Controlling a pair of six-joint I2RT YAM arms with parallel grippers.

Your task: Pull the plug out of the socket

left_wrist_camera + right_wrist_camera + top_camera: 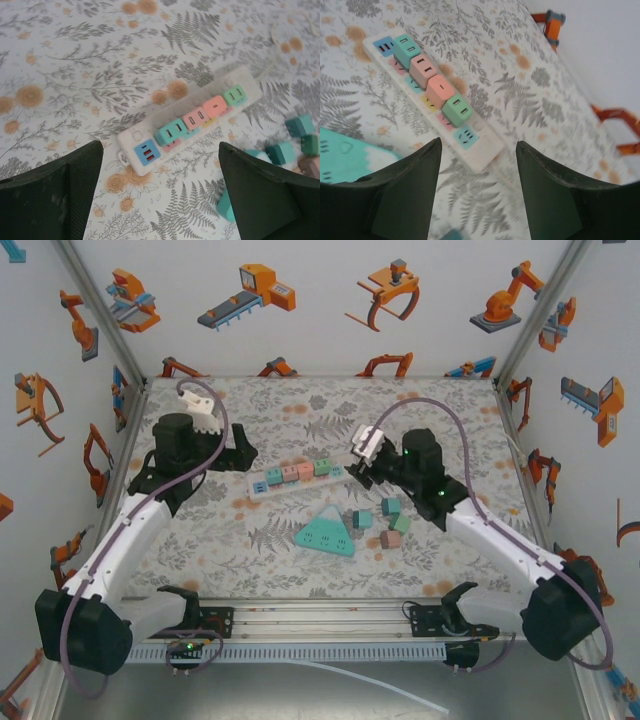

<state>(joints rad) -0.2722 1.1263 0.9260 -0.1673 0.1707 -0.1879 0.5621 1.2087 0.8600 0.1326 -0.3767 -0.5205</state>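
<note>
A white, rectangular plastic power strip [250, 82] lies mid-bench, carrying four smooth cube plugs [197, 117]: teal, pink, salmon and green. The left end effector [160, 146] and right end effector [477, 145] gape wide near it, holding nothing.

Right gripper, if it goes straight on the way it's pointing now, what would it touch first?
Probably the white power strip: the open right gripper frames its end with the bare blue socket, just beside the green plug. Depth is unclear from the wrist view.
</note>
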